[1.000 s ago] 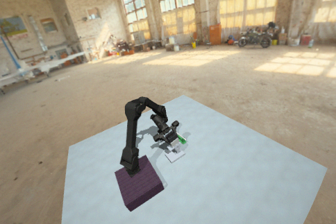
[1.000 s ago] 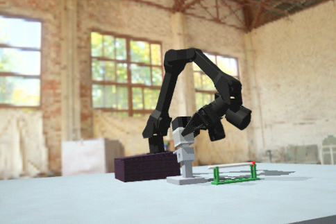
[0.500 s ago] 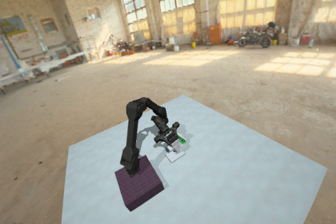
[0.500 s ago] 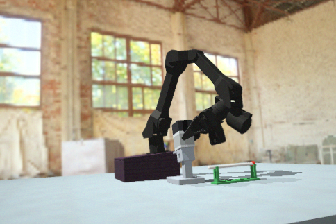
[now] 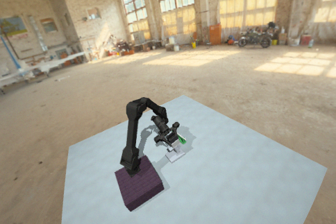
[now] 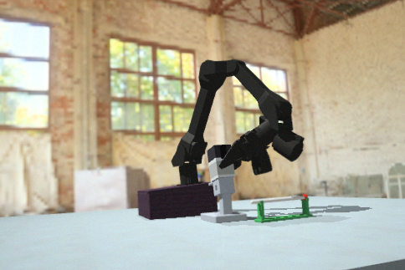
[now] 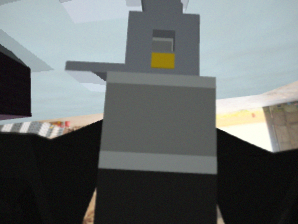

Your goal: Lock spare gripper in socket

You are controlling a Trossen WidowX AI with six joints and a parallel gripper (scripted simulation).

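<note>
One black arm (image 6: 201, 104) rose from a purple base (image 5: 153, 193) on a pale mat (image 5: 243, 173) and bent down over the grey mount (image 6: 226, 206). Its gripper (image 6: 228, 159) was clamped on the spare gripper (image 6: 218, 162), a grey block with a black top, which sat upright in the socket (image 6: 221, 187) at the head of the mount's post. From the wrist, the spare gripper (image 7: 159, 130) filled the middle of the picture, with the black fingers at either side of it, and the socket (image 7: 162, 45) lay just beyond it, showing a slot with a yellow patch (image 7: 163, 60). Whether the spigot was fully seated could not be told.

Beside the mount, to its right in the exterior view, a green cradle (image 6: 284, 216) stood on the mat, and the pin (image 6: 278, 199), a pale rod with a red tip, lay across its two uprights, apart from the arm. In the top view the cradle (image 5: 182, 139) showed only as a green fleck behind the gripper (image 5: 168, 134).
</note>
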